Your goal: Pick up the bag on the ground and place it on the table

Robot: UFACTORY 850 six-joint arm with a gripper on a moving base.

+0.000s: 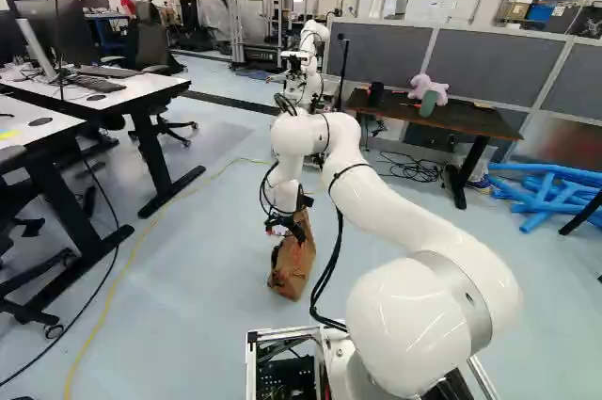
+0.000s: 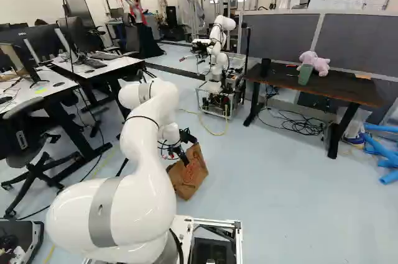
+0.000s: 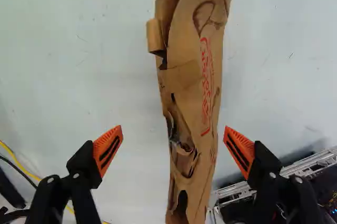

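From my seat I see my arm (image 1: 400,198) reaching out ahead and bending down to the floor (image 2: 267,189); the gripper (image 1: 285,231) points down at the upper part of the brown paper bag (image 2: 189,177), which is on the floor ahead of the base, tilted a little; the table (image 2: 336,89) stands farther ahead, to the right of the bag in both base views.

In the wrist view I read the gripper (image 3: 174,147) as released: its fingers stand wide apart, with the orange pads (image 3: 108,151) facing each other and the bag's creased top running between them; I see floor on both sides of the paper, so neither pad has hold of it; the bag sits nearer one finger than the other, with red print along its side and torn, folded paper along its top.

On the table I have a pink plush toy (image 2: 316,63), a green cup (image 2: 305,74) just beside it and a black cup (image 2: 265,67) near the far left corner in the right base view; loose cables (image 2: 301,124) lie on the floor below; blue tubes (image 1: 546,195) are heaped right of the table; another robot (image 2: 217,59) stands left of it.
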